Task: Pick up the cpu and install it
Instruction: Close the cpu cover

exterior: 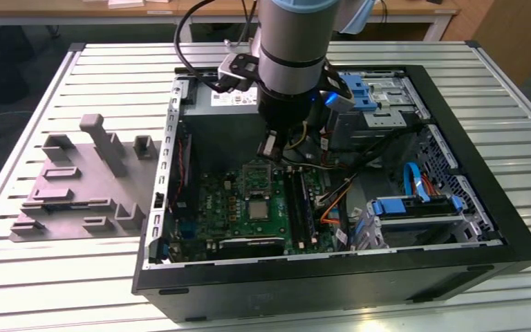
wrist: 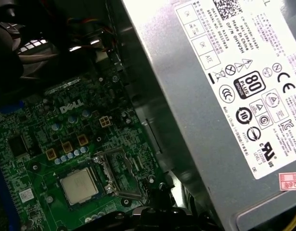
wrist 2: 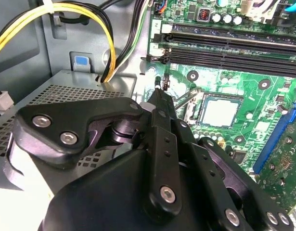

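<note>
The cpu (exterior: 259,207) (wrist 2: 220,111) (wrist: 79,186) lies flat on the green motherboard (exterior: 238,214) inside the open computer case, silvery top up. The socket's hinged metal frame (wrist: 116,173) (wrist 2: 188,102) stands swung open right beside it. My gripper (exterior: 268,149) (wrist 2: 158,87) hangs above the board, just past the socket frame toward the power supply. It is apart from the cpu. Its fingers are pressed together with nothing between them.
The large grey power supply (wrist: 225,96) (exterior: 229,104) with a white label stands close beside the gripper. Yellow and black cables (wrist 2: 90,19) arch over it. Memory slots (wrist 2: 234,48) and blue drive cages (exterior: 413,207) flank the board. A grey fixture tray (exterior: 81,187) lies outside the case (exterior: 339,277).
</note>
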